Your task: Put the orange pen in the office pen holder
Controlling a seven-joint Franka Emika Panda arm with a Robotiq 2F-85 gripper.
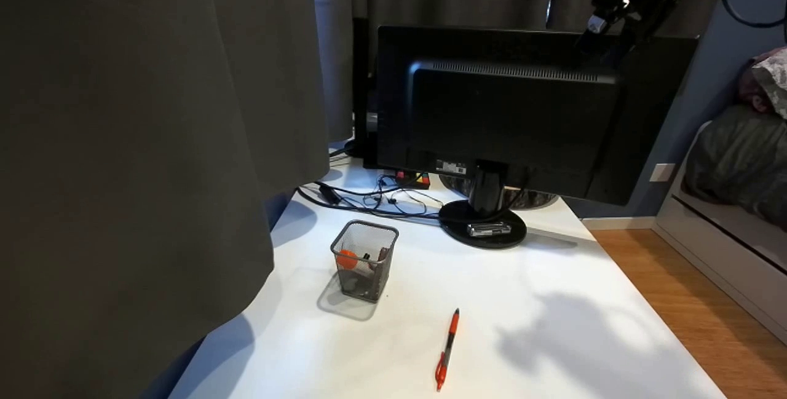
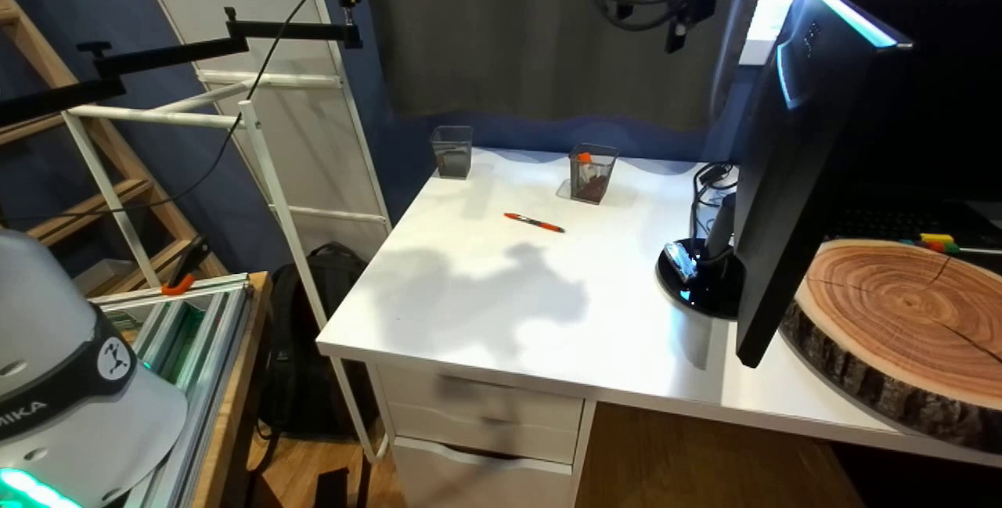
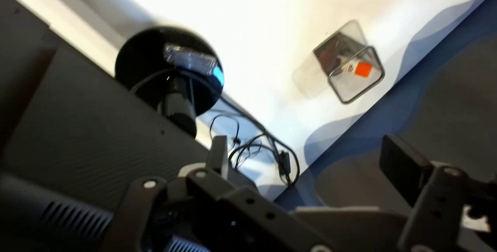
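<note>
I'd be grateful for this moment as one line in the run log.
gripper: open, empty, above desk | orange pen: lying on desk | pen holder: upright, orange item inside | placement: not yet done

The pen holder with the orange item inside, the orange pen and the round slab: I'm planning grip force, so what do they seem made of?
The pen holder: probably dark-coated metal wire; its walls show fine see-through mesh.
The orange pen: likely smooth plastic, judging by its orange-red sections.
The round slab: wood, smooth-looking on top, showing growth rings, cracks and rough bark.
</note>
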